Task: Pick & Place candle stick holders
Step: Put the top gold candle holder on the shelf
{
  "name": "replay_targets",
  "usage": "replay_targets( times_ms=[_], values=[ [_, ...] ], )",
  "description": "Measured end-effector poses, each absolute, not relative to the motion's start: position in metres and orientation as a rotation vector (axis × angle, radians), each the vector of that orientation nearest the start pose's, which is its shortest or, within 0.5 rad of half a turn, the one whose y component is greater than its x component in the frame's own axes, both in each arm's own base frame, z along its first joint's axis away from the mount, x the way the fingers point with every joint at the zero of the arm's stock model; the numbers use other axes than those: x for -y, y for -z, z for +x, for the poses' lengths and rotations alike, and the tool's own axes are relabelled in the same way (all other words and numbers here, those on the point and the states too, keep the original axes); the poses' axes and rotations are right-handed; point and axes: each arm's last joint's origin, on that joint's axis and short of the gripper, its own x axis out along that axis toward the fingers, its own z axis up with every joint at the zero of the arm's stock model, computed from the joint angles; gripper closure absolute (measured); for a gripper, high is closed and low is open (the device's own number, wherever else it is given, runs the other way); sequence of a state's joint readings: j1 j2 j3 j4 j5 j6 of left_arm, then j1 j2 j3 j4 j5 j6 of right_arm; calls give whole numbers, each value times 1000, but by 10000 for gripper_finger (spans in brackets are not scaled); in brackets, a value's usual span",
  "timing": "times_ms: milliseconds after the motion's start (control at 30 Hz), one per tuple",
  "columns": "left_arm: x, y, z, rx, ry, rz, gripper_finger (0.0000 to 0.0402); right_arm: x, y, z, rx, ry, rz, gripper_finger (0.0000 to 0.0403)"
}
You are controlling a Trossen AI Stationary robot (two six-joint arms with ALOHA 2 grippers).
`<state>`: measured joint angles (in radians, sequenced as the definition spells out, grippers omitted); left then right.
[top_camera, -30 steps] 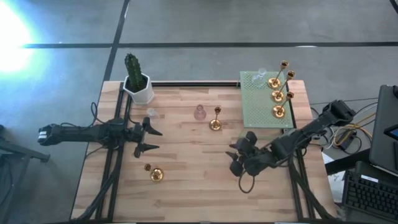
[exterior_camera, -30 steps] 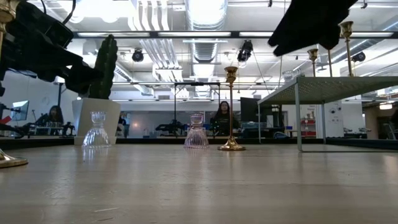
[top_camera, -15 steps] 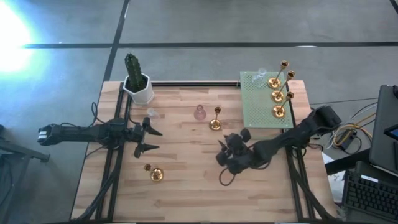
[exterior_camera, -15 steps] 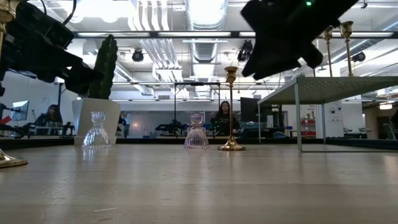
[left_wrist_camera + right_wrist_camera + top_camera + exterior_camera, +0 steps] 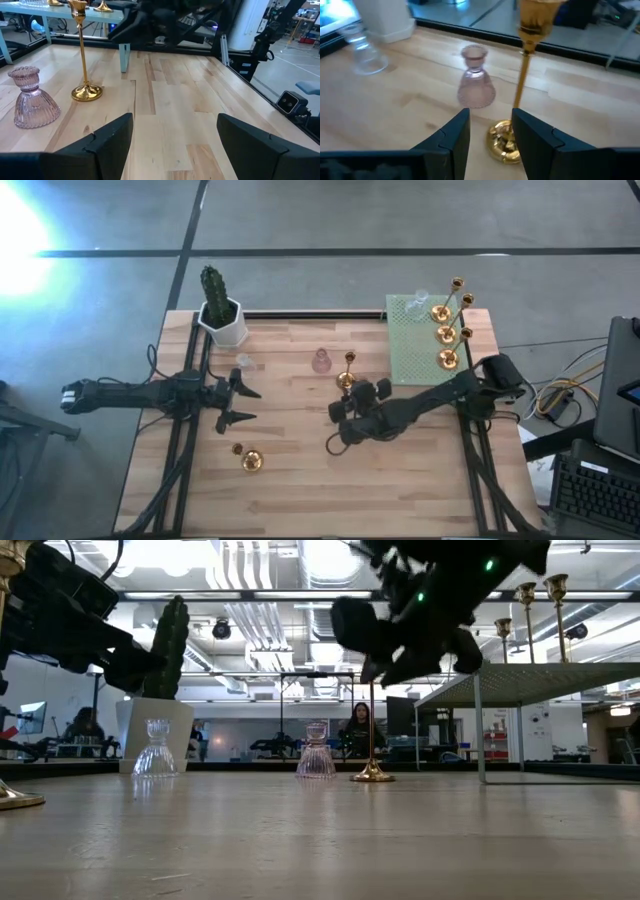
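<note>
A gold candle stick holder [image 5: 346, 372] stands upright on its round base [image 5: 504, 142] near the table's middle. A pink glass holder [image 5: 321, 362] stands just left of it, and a clear glass one [image 5: 243, 362] farther left. My right gripper [image 5: 490, 137] is open just on the near side of the gold holder, well above the table. Its fingers point toward the stem, and no touch shows. Another gold holder [image 5: 249, 461] stands near the front left. My left gripper [image 5: 240, 405] waits open at the table's left side.
A green mesh rack [image 5: 410, 345] at the back right carries several gold holders [image 5: 446, 333]. A white pot with a cactus [image 5: 222, 315] stands at the far left corner. Bare wood lies in front of my left gripper.
My right gripper has come down and gone toward the table's left and far side, rolling as it went. It has ended right by the standing gold holder. The holders have kept their places.
</note>
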<state>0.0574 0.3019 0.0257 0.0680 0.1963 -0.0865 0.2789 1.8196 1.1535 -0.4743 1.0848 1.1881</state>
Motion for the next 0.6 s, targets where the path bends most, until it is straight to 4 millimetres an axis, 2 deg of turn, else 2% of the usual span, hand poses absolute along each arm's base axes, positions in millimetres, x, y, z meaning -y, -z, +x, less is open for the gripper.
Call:
replay_targets(
  times_ms=[200, 400, 600],
  values=[
    [-1, -153, 114, -214, 129, -113, 108, -58, -157, 345, -320, 1168, 292, 262],
    [-1, -153, 114, -217, 129, -113, 108, -43, -148, 350, -312, 1227, 224, 254],
    [-1, -153, 114, -218, 129, -113, 108, -25, -142, 356, -327, 1281, 208, 264]
  ],
)
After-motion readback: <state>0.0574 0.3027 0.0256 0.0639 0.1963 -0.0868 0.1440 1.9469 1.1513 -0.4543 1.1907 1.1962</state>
